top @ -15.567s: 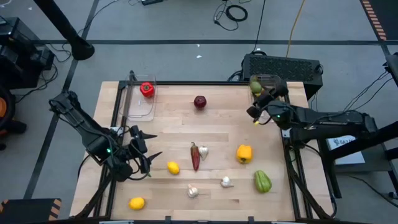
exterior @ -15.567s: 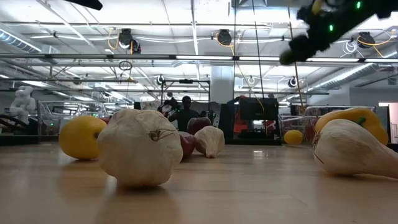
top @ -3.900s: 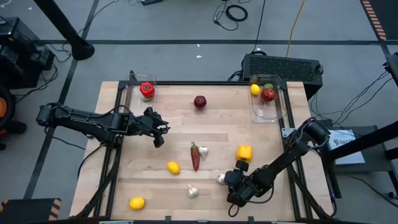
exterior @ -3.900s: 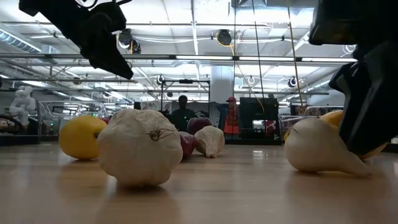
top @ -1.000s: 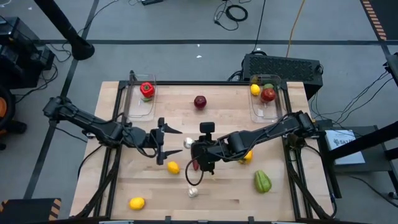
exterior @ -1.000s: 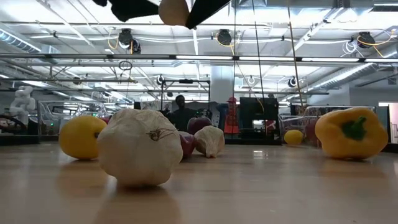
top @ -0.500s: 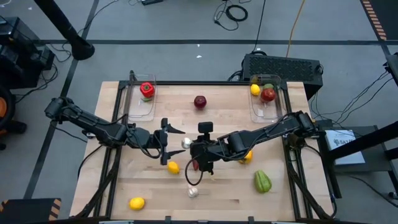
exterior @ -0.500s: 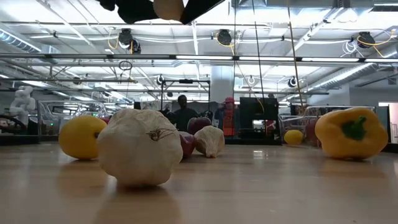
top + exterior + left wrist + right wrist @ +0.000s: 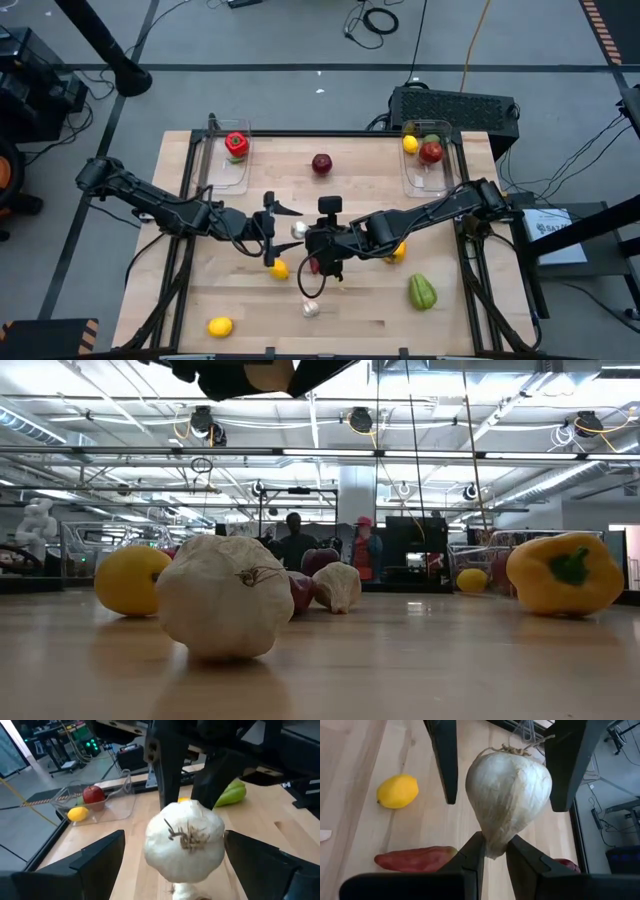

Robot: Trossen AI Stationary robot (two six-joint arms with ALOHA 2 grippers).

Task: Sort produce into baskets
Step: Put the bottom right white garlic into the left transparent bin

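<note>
Right pincer (image 9: 305, 233) is pinching a garlic bulb (image 9: 298, 230) by its tapered tip, held up off the surface (image 9: 350, 195) near mid-table; in the right wrist view the two fingers (image 9: 472, 855) are closed tight on the narrow end. Left pincer (image 9: 272, 228) is spread wide and has been closing in over the last second, so its open fingers (image 9: 95, 857) are now flanking the bulb on both sides without touching it. This is looking like a mid-air handover: right arm brought the garlic across, left is lining up to take it, probably for the left basket (image 9: 225, 160), which is holding a red pepper (image 9: 236, 144). Right basket (image 9: 430, 165) already has a lemon, an apple and something green. Still loose on the surface: an apple, two lemons, chili, yellow pepper, green pepper, more garlic. Sorting is well short of done.
</note>
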